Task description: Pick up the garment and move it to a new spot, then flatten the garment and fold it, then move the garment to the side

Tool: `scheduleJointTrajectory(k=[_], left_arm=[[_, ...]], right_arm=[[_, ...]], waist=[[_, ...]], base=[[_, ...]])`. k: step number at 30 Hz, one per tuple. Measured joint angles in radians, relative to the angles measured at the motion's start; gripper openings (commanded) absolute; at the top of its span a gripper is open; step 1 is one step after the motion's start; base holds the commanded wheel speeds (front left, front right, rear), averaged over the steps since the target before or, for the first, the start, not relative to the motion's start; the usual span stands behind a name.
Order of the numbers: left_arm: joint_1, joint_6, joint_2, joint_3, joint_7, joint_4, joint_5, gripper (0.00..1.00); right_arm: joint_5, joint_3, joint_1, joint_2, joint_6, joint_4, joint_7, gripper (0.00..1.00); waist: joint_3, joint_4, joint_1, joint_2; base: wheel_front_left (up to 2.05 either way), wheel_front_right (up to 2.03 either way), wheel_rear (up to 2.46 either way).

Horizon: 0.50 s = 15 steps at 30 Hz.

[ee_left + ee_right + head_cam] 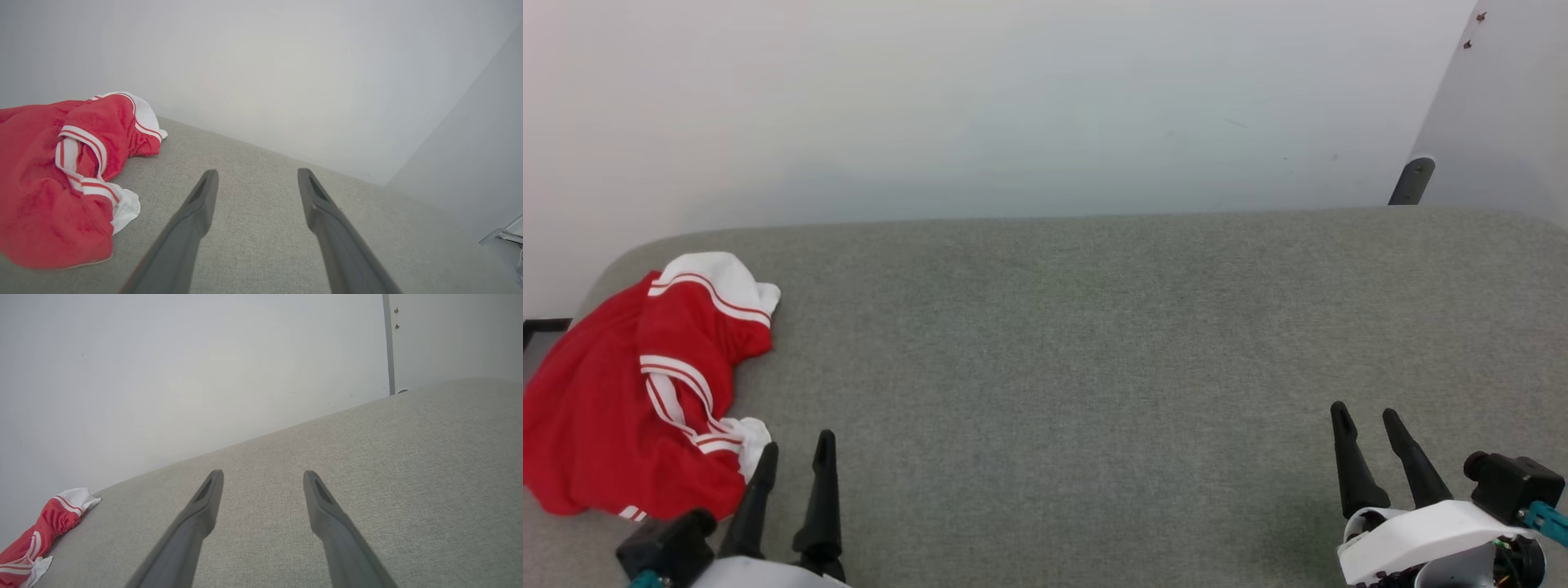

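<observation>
The garment (613,400), a bright red shirt with white, red-striped sleeve ends, lies crumpled at the far left of the grey upholstered surface (1094,343). My left gripper (796,445) stands open just right of the garment's near white cuff, nothing between its fingers. In the left wrist view the garment (49,183) fills the left side, beside my open left gripper (257,173). My right gripper (1364,412) is open at the lower right, far from the cloth. In the right wrist view the garment (36,539) is a small heap at the lower left of my open right gripper (263,473).
A pale wall (1013,106) runs along the back edge of the surface. A dark post (1411,181) stands at the back right corner. The surface's rounded left edge lies under the garment.
</observation>
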Motion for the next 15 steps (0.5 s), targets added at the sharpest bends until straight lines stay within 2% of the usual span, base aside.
scheduleJointTrajectory(k=[15], left_arm=[[0.018, -0.034, -0.016, 0.02, -0.035, -0.022, 0.151, 1.0]], right_arm=[[-0.13, 0.011, -0.009, -0.006, 0.0, -0.011, -0.027, 1.0]], waist=[[-0.006, -0.006, 0.0, 0.0]], base=[[0.0, 0.0, 0.0]])
